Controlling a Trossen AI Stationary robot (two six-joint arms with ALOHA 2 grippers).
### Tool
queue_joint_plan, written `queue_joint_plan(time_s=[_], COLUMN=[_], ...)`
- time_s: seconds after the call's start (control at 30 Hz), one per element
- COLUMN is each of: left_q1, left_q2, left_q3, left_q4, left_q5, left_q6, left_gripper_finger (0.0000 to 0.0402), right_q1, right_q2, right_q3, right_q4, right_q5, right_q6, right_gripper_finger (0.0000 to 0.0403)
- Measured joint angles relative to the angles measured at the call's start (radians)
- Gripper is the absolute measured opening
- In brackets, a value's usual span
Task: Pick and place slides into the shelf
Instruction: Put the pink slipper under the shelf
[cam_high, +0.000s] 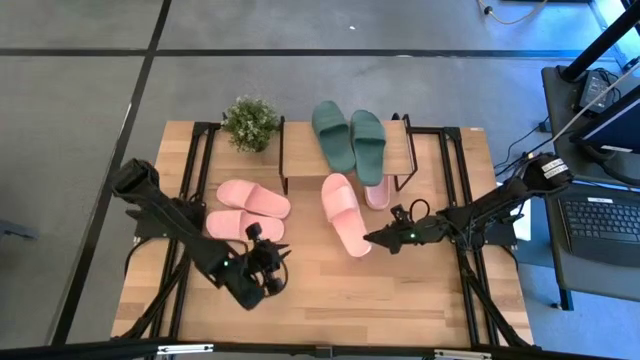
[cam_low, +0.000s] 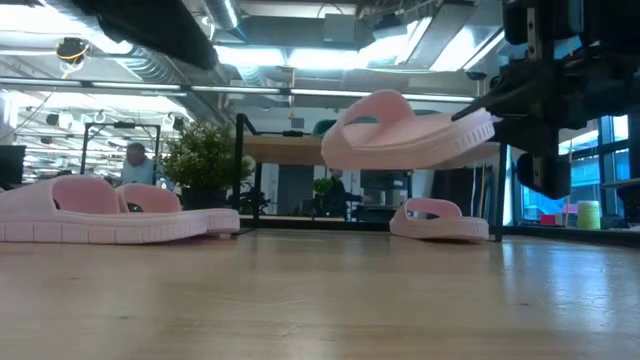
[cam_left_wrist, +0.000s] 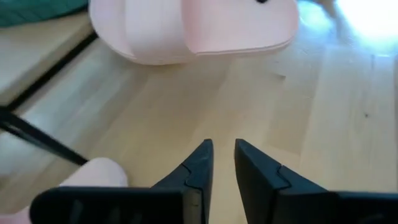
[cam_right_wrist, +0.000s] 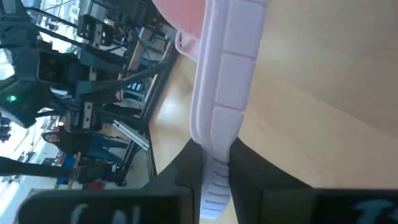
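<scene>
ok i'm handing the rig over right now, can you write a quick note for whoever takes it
Right tool: shut on the edge of a pink slide, held in the air in front of the shelf.
Left tool: nearly shut, holding nothing, over the table's front left.
Done: the green pair sits on the shelf's top board.
Left: the held slide and a pink pair lying on the table at left; one pink slide is already in under the shelf's top board.
</scene>
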Motion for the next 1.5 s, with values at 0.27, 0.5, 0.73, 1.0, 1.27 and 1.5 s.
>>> queue_joint_plan(time_s=[0.27, 0.5, 0.73, 1.0, 1.27, 1.5], left_q1=[0.036, 0.04, 0.065, 0.136, 0.21, 0.246], left_q2=[-0.076, -0.08, -0.11, -0.19, -0.22, -0.22], left_q3=[-0.142, -0.15, -0.284, -0.518, -0.653, -0.698], left_q4=[0.157, 0.125, 0.335, 0.881, 1.136, 1.21], left_q5=[0.043, 0.028, 0.082, 0.37, 0.576, 0.636], left_q6=[0.068, 0.071, 0.104, 0.36, 0.455, 0.466], left_gripper_finger=[0.0057, 0.0057, 0.0057, 0.0057, 0.0057, 0.0057], right_q1=[0.011, 0.011, 0.009, 0.008, -0.009, -0.056], right_q2=[0.001, 0.001, 0.001, 0.041, 0.147, 0.22], right_q3=[0.0, 0.0, 0.0, 0.013, 0.072, 0.129], right_q4=[-0.115, -0.188, -0.213, -0.223, -0.224, -0.222], right_q5=[-0.034, -0.034, -0.029, 0.003, 0.025, -0.004], right_q6=[0.143, 0.24, 0.291, 0.338, 0.338, 0.343], right_gripper_finger=[0.0058, 0.0058, 0.0058, 0.0058, 0.0058, 0.0062])
